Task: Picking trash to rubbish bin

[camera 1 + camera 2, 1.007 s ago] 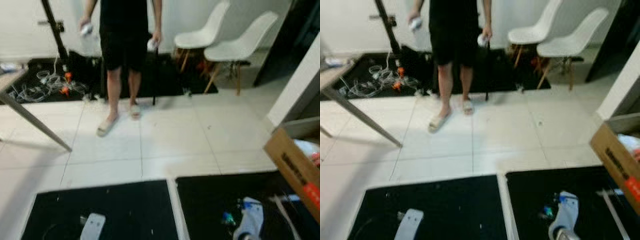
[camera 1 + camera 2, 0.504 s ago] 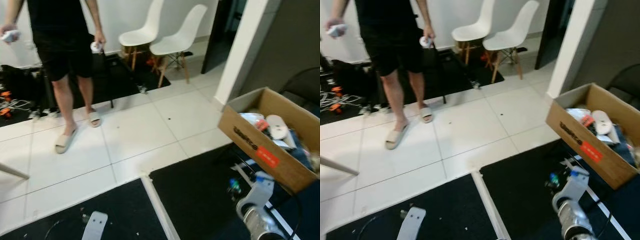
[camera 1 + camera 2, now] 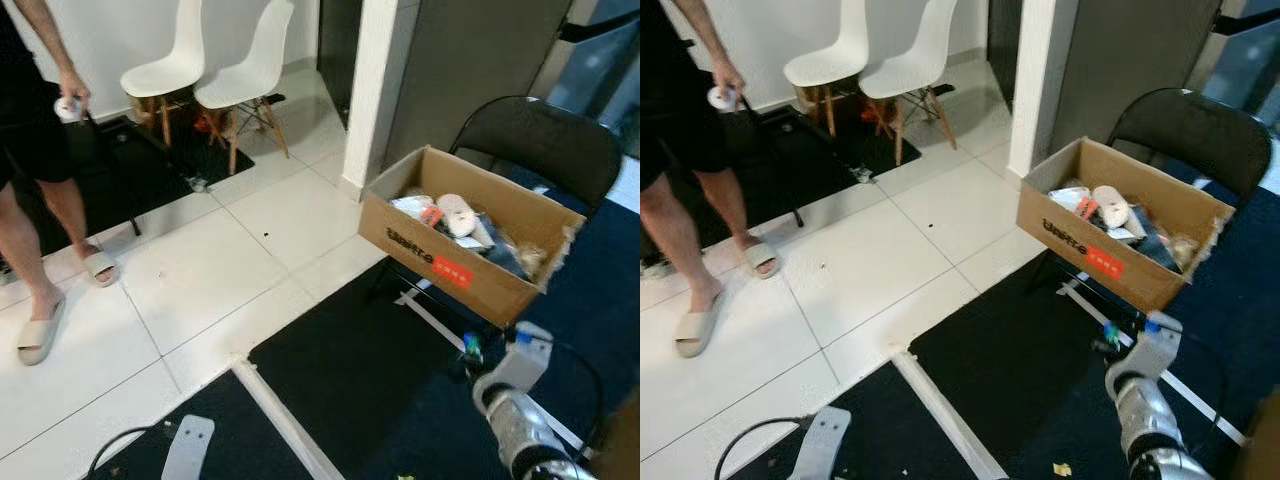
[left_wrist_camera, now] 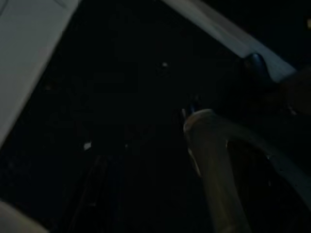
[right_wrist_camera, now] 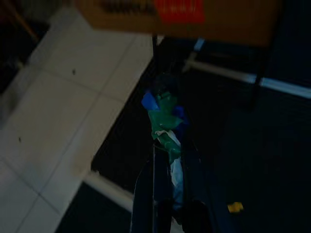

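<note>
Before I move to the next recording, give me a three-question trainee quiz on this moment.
1. True or false: the cardboard box rests on the black chair.
2. What does the right hand hold?
A) a slipper
B) a green, blue and white wrapper
C) nothing
3. Fill in: two white chairs stand behind the ___.

Key: 1 true; 2 B; 3 person.

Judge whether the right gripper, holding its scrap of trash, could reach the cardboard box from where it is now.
Probably yes: the right gripper with the trash sits just below the cardboard box, whose open top is unobstructed; it must rise above the rim.
</note>
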Controlling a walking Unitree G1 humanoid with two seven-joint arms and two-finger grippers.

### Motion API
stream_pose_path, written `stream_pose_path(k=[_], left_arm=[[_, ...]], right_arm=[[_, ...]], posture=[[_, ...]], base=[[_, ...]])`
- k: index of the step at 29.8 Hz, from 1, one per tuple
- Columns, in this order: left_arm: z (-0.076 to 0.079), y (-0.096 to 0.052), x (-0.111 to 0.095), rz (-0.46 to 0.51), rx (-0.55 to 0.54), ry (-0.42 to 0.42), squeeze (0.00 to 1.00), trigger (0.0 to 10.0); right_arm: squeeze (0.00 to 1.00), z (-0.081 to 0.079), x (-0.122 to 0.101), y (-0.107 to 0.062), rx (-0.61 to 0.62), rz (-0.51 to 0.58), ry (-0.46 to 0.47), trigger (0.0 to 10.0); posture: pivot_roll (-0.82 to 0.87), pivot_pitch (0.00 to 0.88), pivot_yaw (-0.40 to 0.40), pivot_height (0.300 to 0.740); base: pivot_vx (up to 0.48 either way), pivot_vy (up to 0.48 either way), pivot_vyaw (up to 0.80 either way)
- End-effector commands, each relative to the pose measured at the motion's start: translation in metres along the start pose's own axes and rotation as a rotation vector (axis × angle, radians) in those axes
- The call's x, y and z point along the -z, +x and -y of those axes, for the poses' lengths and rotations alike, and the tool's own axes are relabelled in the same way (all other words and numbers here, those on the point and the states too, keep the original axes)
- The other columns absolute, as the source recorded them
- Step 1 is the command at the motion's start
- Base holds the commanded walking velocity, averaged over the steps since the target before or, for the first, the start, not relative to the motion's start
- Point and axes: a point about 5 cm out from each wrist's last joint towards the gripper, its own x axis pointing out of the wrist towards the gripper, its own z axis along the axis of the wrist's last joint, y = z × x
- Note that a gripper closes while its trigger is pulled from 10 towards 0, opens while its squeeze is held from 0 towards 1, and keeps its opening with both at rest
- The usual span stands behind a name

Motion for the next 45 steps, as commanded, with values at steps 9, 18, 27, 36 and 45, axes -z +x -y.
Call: stream_pose_path(k=[9,18,27,36,45], left_arm=[[-0.003,-0.001,0.005,-0.024,-0.005,-0.010,0.00,10.0],[-0.004,-0.001,0.002,-0.018,-0.010,-0.017,0.00,10.0],[-0.004,-0.001,0.005,-0.027,-0.010,-0.019,0.00,10.0],[-0.005,-0.002,0.008,-0.039,-0.008,-0.014,0.00,10.0],[-0.004,-0.002,0.008,-0.040,-0.005,-0.009,0.00,10.0]], right_arm=[[0.00,-0.004,-0.006,0.003,-0.002,0.028,0.021,10.0],[0.00,-0.009,-0.006,0.004,-0.020,0.024,0.002,10.0],[0.00,-0.016,-0.006,0.006,-0.048,0.031,-0.018,10.0],[0.00,-0.023,-0.005,0.007,-0.088,0.036,-0.038,10.0],[0.00,-0.028,-0.004,0.007,-0.110,0.033,-0.051,10.0]], posture=[[0.01,0.042,0.036,0.740],[0.01,0.035,0.034,0.740],[0.01,0.035,0.034,0.740],[0.01,0.041,0.035,0.740],[0.01,0.041,0.037,0.740]], base=[[0.000,0.000,-0.80],[0.000,0.000,-0.80],[0.000,0.000,-0.62],[0.093,0.000,0.00],[0.303,0.000,0.00]])
